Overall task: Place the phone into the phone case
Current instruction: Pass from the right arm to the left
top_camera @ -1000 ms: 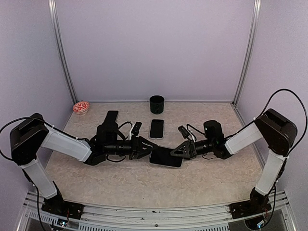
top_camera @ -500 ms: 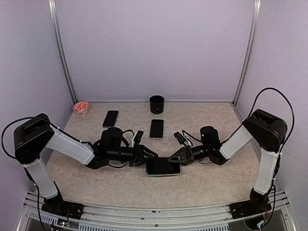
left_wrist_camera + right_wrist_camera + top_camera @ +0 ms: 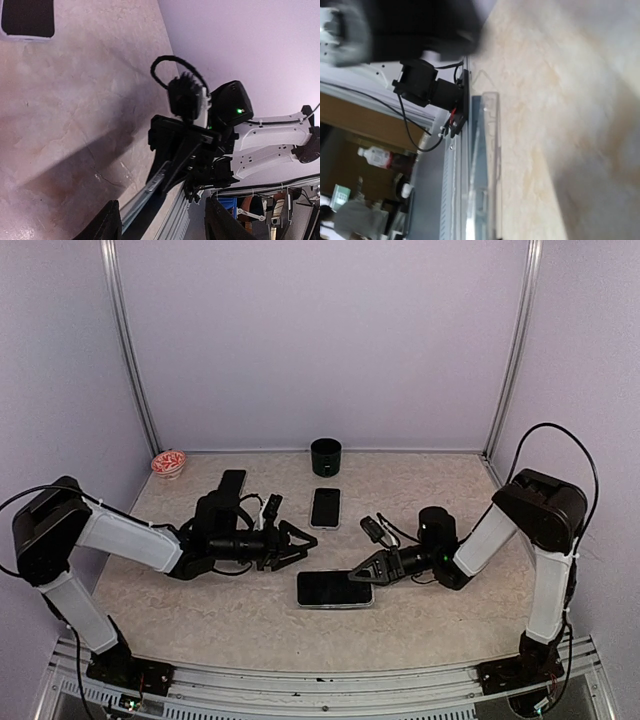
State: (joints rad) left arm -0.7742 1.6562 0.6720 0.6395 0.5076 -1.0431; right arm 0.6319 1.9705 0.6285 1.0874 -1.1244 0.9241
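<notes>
The phone (image 3: 335, 589), dark with a pale rim, is held in the air above the table near the front by my right gripper. The right wrist view shows it edge-on inside the clear phone case (image 3: 489, 150). My right gripper (image 3: 358, 575) is shut, its tips at the phone's right end; its fingers are hidden in its own wrist view. My left gripper (image 3: 303, 542) hangs up and to the left of the phone, apart from it. Its fingers (image 3: 107, 222) stand open with nothing between them.
A second phone (image 3: 325, 507) lies mid-table and a third (image 3: 232, 483) behind the left arm. A black cup (image 3: 326, 456) stands at the back wall, a small red-and-white bowl (image 3: 168, 462) in the back left corner. The metal front rail (image 3: 300, 680) borders the table.
The phone has come down toward the front edge, still in the air. My left gripper let go, opened and drew back to the left. My right gripper closed and followed the phone down.
</notes>
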